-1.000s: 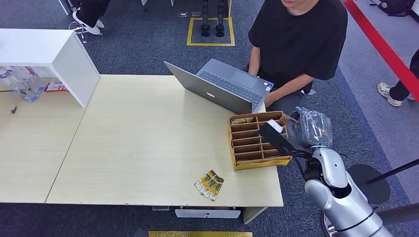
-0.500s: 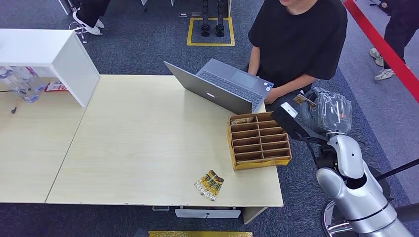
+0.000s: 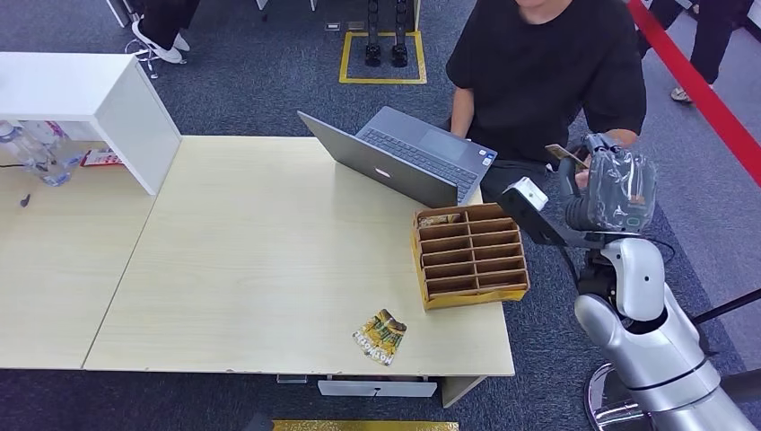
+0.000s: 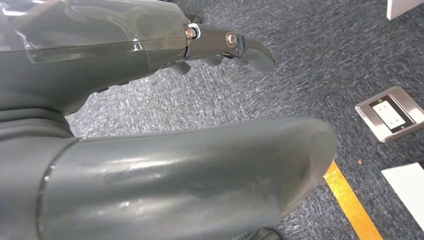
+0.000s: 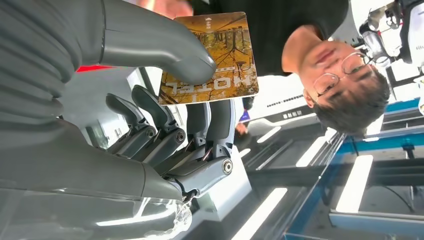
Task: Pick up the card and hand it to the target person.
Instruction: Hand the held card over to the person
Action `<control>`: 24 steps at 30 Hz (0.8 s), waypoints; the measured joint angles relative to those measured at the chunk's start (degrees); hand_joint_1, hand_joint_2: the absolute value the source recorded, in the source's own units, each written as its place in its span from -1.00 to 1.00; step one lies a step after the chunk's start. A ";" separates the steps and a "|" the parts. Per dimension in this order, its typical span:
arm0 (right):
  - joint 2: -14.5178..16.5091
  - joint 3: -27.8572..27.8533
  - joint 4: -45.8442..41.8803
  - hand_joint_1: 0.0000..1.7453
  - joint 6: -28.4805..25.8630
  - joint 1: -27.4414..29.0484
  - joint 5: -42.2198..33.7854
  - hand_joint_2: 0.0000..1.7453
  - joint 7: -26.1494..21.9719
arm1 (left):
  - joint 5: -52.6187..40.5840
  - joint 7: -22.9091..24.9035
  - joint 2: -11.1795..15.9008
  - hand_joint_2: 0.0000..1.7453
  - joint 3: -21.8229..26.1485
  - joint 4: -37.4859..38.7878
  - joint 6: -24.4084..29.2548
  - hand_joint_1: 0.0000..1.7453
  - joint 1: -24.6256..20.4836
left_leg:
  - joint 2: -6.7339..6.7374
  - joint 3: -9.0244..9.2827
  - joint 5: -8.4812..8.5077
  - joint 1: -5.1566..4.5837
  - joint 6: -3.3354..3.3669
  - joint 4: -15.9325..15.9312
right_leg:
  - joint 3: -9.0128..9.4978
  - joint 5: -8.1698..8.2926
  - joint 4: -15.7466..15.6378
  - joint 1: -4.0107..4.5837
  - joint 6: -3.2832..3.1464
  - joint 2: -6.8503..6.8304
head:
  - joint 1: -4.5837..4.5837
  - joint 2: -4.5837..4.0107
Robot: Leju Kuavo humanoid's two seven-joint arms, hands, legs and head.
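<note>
My right hand (image 3: 603,184) is raised beside the table's right end, close in front of a seated person in a black shirt (image 3: 547,72). It pinches a yellow-brown hotel card (image 5: 212,57) between thumb and fingers (image 5: 165,117). The card (image 3: 564,154) juts from the hand toward the person's forearm. My left hand (image 4: 165,90) hangs over grey carpet, its fingers extended with nothing in them. Two more cards (image 3: 380,337) lie near the table's front edge.
A cardboard divider box (image 3: 468,256) with several slots sits at the table's right end. An open grey laptop (image 3: 399,162) stands behind it. A white shelf unit (image 3: 90,108) is at the far left. Another person's legs (image 3: 695,45) pass at the back right.
My right hand has lifted away from the divider box and moved up and right toward the seated person, carrying the card. A walker at the back right has moved along.
</note>
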 joint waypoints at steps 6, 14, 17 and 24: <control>0.51 0.16 1.17 0.82 0.40 0.02 1.83 1.00 -0.25 | -0.13 0.02 -0.37 -1.00 0.00 0.00 -0.11 -1.00 -0.14 | 0.00 0.00 0.00 0.00 0.00 0.00 | 0.00 0.00 0.00 0.00 0.00 0.00 | -0.01 0.00; 1.02 0.30 3.25 0.75 1.53 0.19 2.96 1.00 -0.53 | -0.13 -0.02 -0.58 -1.00 0.00 0.00 -0.11 -1.00 -0.41 | 0.00 0.00 0.00 0.00 0.00 0.00 | 0.00 0.00 0.00 0.00 0.00 0.00 | -0.01 0.00; 1.13 0.31 3.95 0.71 1.75 0.33 3.09 1.00 -0.52 | -0.14 -0.02 -0.63 -1.00 0.00 0.00 -0.11 -1.00 -0.42 | 0.00 -0.01 0.00 0.00 0.00 0.00 | 0.00 0.00 0.00 0.00 0.00 0.00 | 0.00 0.00; 1.31 0.78 5.35 -0.56 3.91 0.71 4.91 1.00 -0.05 | -0.28 -0.02 -0.63 -1.00 -0.01 0.00 -0.11 -1.00 -0.43 | 0.00 0.00 0.00 0.00 0.00 0.00 | 0.00 0.00 0.00 0.00 0.00 0.00 | -0.01 0.00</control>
